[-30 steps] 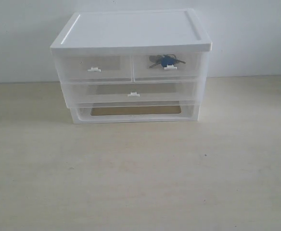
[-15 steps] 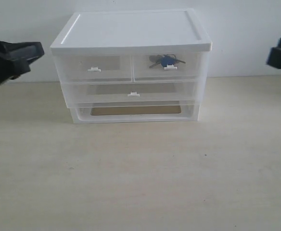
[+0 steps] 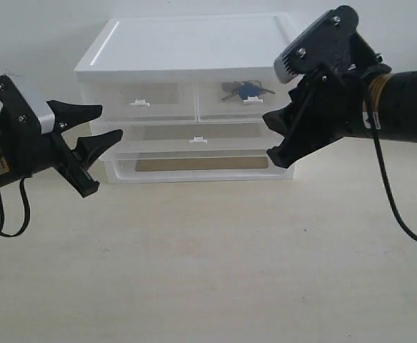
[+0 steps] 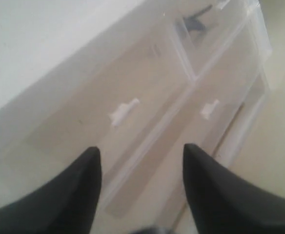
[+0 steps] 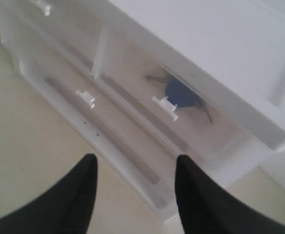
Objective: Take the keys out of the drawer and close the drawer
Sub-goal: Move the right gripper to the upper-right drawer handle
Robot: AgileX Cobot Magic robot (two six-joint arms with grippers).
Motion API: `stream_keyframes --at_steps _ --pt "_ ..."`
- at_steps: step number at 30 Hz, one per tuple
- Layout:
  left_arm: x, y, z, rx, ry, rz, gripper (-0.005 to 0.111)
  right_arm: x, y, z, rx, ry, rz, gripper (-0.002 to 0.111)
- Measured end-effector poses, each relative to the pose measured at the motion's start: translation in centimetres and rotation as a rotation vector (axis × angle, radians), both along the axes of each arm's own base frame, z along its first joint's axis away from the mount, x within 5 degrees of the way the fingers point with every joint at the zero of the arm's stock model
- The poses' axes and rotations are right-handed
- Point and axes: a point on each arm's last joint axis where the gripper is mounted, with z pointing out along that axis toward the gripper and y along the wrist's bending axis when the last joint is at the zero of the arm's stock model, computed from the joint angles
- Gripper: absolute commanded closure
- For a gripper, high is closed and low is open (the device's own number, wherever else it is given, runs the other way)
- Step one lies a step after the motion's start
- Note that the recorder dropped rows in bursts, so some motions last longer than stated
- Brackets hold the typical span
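Observation:
The keys [image 3: 245, 91], with a round blue fob, lie inside the drawer [image 3: 265, 106], the right one of the unit's top pair. Its front stands flush with its left twin [image 3: 140, 102]. My left gripper [image 3: 108, 121] hovers open at the unit's left front corner, holding nothing. My right gripper [image 3: 268, 136] hangs open in front of the unit's right side, level with the drawer, also holding nothing. In the right wrist view the keys [image 5: 181, 92] show behind the drawer's tab handle [image 5: 164, 107], beyond the gripper [image 5: 135, 157]. The left wrist view shows the keys [image 4: 193, 22] far past the gripper [image 4: 141, 147].
The white drawer unit [image 3: 194, 50] stands at the back of a pale wooden table [image 3: 208, 264] against a white wall. A full-width drawer [image 3: 198, 137] sits below the top pair, and an open bottom slot [image 3: 201, 164] beneath it.
Both arms have come in from the sides towards the unit, the left to its left front corner and the right in front of its right side. The drawer and keys have not moved.

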Motion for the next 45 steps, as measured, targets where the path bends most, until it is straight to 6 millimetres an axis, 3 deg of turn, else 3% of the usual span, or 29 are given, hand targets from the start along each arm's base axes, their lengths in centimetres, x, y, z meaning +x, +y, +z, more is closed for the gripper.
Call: stream_keyframes --at_steps 3,7,14,21,30,36,38,42,45 --pt "0.3 -0.2 -0.5 -0.024 -0.123 -0.02 0.058 0.5 0.4 -0.2 -0.172 -0.091 0.094 0.068" --pt "1.0 0.0 -1.4 -0.02 -0.161 0.004 0.058 1.3 0.8 -0.7 -0.344 -0.175 0.185 0.068" --pt "1.4 0.2 -1.4 -0.034 -0.174 0.037 0.058 3.8 1.9 -0.6 -0.446 -0.244 0.235 0.068" --pt "1.5 0.2 -1.4 -0.036 -0.174 0.041 0.058 5.4 2.6 -2.2 -0.547 -0.247 0.281 0.068" --pt "1.5 0.2 -1.4 -0.037 -0.174 0.043 0.058 7.8 3.5 -2.0 -0.576 -0.272 0.275 0.068" --pt "1.5 0.2 -1.4 -0.037 -0.174 0.043 0.058 8.5 3.8 -3.7 -0.615 -0.252 0.305 0.068" --pt "1.5 0.2 -1.4 -0.037 -0.174 0.043 0.058 8.6 3.9 -3.8 -0.637 -0.266 0.321 0.072" --pt "1.5 0.2 -1.4 -0.037 -0.174 0.043 0.058 8.7 3.9 -3.8 -0.663 -0.289 0.339 0.092" --pt "1.5 0.2 -1.4 -0.037 -0.174 0.043 0.058 8.8 4.0 -3.5 -0.671 -0.304 0.342 0.097"
